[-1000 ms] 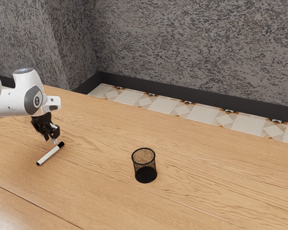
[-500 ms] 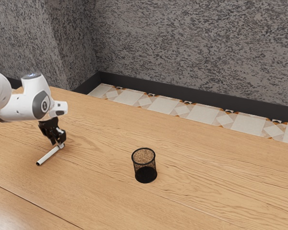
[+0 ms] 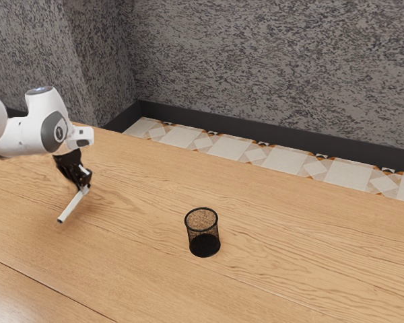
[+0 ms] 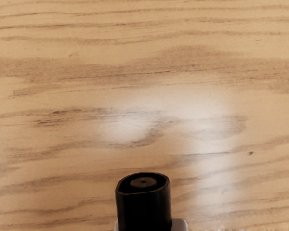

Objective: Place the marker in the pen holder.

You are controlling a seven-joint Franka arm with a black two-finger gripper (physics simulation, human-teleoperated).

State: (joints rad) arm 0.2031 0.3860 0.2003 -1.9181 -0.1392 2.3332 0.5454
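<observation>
While the gripper [image 3: 85, 186] clamps its black end, one marker [image 3: 72, 206], long axis tilted, points downward toward the exterior view's left. One pen holder [image 3: 203, 246], upright.

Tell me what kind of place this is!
It looks like an indoor room, maybe a study or office, made on a computer. You can see a wooden table with a black pen holder on it, a tiled floor and a speckled grey wall.
</observation>
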